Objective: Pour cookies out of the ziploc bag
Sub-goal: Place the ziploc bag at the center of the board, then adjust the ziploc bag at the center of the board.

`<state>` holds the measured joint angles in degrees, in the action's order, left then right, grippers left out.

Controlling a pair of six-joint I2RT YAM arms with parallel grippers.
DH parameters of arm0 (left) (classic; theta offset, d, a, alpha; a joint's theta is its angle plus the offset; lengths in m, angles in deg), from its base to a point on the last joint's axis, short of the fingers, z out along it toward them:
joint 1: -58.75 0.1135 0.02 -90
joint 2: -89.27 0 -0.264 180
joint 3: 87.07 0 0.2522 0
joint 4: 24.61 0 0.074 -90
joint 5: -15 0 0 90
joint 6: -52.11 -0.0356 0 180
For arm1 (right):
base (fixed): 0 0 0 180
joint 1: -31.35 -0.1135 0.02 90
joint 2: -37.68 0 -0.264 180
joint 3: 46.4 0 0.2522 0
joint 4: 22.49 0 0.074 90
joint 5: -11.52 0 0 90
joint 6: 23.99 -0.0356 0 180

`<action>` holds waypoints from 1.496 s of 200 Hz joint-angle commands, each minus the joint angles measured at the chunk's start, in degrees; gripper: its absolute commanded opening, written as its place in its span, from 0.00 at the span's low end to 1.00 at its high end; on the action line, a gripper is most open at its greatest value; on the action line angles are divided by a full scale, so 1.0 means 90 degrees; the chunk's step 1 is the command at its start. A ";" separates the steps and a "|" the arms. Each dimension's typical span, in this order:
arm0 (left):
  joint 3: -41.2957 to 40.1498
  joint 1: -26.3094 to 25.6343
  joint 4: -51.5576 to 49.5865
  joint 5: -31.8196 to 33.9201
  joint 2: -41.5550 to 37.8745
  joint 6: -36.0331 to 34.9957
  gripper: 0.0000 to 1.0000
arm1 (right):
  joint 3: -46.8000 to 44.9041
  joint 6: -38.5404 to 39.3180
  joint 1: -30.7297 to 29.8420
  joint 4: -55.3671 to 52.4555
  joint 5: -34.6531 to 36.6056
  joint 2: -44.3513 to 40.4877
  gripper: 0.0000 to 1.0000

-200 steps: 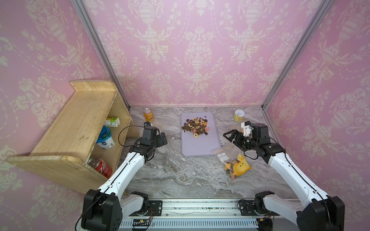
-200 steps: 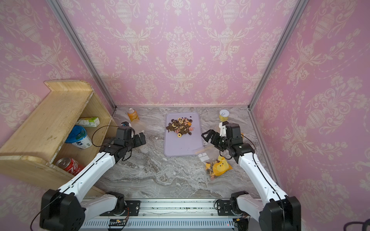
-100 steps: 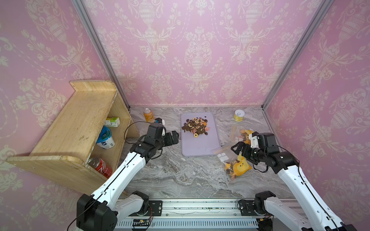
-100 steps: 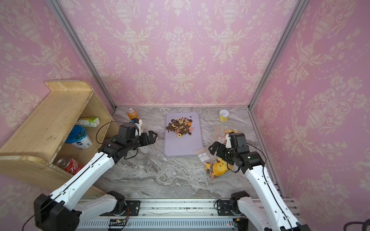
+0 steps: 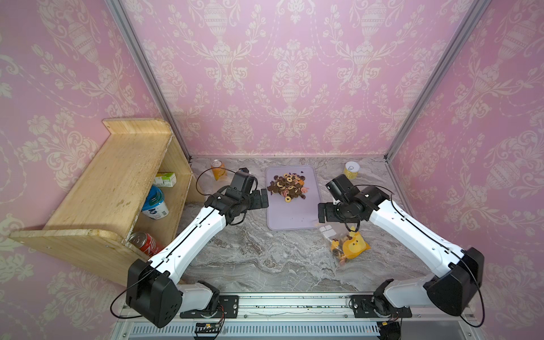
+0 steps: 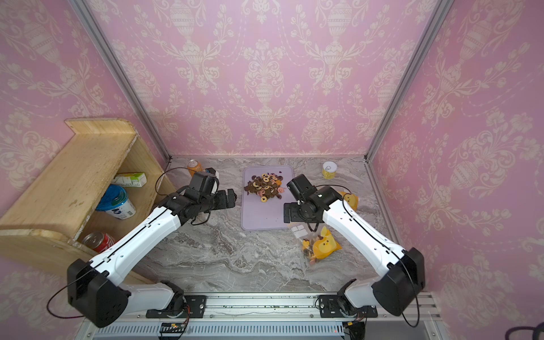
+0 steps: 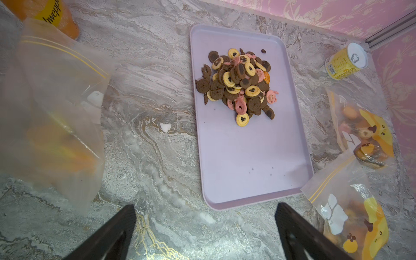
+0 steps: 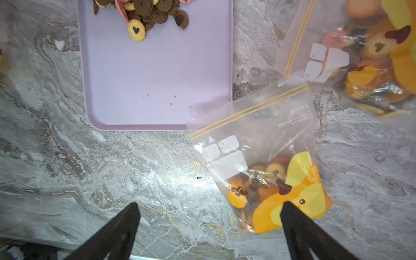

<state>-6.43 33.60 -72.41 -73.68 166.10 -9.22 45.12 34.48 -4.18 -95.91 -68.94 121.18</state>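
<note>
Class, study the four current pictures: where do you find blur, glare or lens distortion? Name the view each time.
Left wrist view: the ziploc bag close to the lens is smeared and soft, while the cookies on the tray are sharp. Right wrist view: a bright glare patch on the marble table. In both top views: the frame posts splay outward, a wide-angle stretch.

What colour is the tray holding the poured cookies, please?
The tray is pale lilac, shown best in the left wrist view.
</note>
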 commanded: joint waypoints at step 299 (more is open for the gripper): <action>-0.0428 0.1289 0.0132 -0.2317 0.0485 -0.0673 0.99 | -0.0816 0.1221 -0.0777 0.0707 0.2191 0.2226 0.16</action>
<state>-9.62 44.73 -70.59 -94.20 170.67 -13.46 38.73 44.49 -11.37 -91.12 -48.48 143.33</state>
